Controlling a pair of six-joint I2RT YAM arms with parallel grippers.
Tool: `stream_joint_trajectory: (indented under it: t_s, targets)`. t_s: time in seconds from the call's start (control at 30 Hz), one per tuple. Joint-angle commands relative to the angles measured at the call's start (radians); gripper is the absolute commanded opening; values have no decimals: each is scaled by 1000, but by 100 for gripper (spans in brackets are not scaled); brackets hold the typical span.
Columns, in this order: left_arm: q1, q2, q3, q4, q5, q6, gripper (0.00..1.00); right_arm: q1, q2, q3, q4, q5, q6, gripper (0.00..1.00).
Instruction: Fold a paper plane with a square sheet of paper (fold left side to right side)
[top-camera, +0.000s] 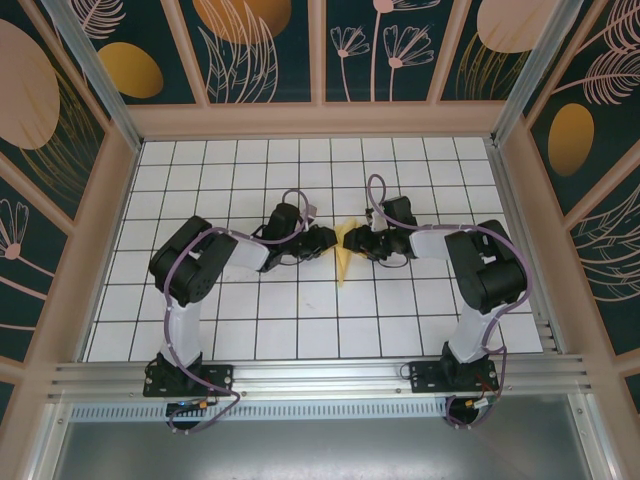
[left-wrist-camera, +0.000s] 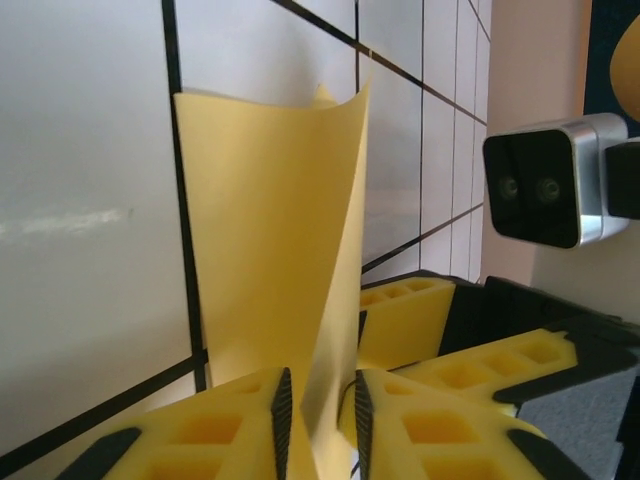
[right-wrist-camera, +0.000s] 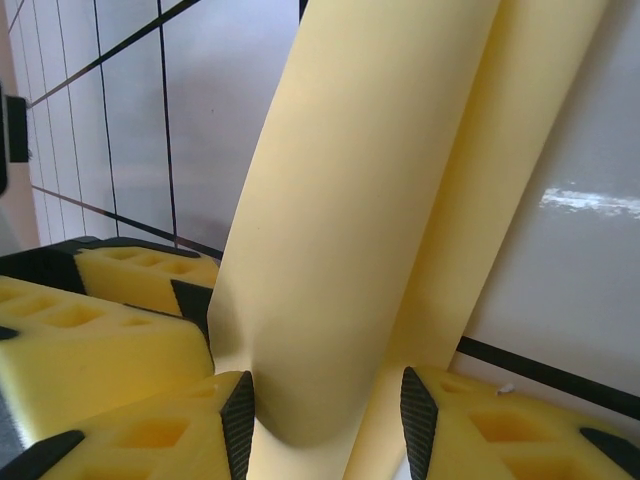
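The square sheet of paper (top-camera: 345, 252) is yellow and stands up off the table as a narrow, curled shape between my two grippers. My left gripper (top-camera: 325, 240) comes at it from the left. In the left wrist view the paper (left-wrist-camera: 270, 230) rises as a tall flap, and the left gripper (left-wrist-camera: 320, 405) is closing its pads around its lower edge. In the right wrist view a rounded bulge of the paper (right-wrist-camera: 370, 220) runs between the wide-set pads of my right gripper (right-wrist-camera: 322, 410), which straddles it without squeezing. A paper plane is out of view.
The table (top-camera: 300, 330) is white with a black grid, walled by patterned panels at the back and sides. The right gripper's yellow fingers (left-wrist-camera: 410, 320) sit astride the paper from the right, close to the left jaws. An aluminium rail (top-camera: 320, 375) runs along the near edge.
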Motion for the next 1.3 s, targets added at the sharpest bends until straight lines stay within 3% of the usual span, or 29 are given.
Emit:
stream_joint_trajectory:
  t_s: [0.0, 0.17, 0.33, 1.27]
  targets:
    - [2, 23, 30, -13, 13, 26, 21, 5, 45, 10, -37, 22, -23, 47]
    - [2, 33, 45, -57, -12, 54, 7, 5, 47, 12, -44, 23, -30, 47]
    - [2, 51, 78, -85, -21, 82, 0, 5, 49, 13, -51, 22, -36, 47]
    - [3, 103, 157, -179, -40, 188, 0, 5, 56, 19, -73, 21, -56, 47]
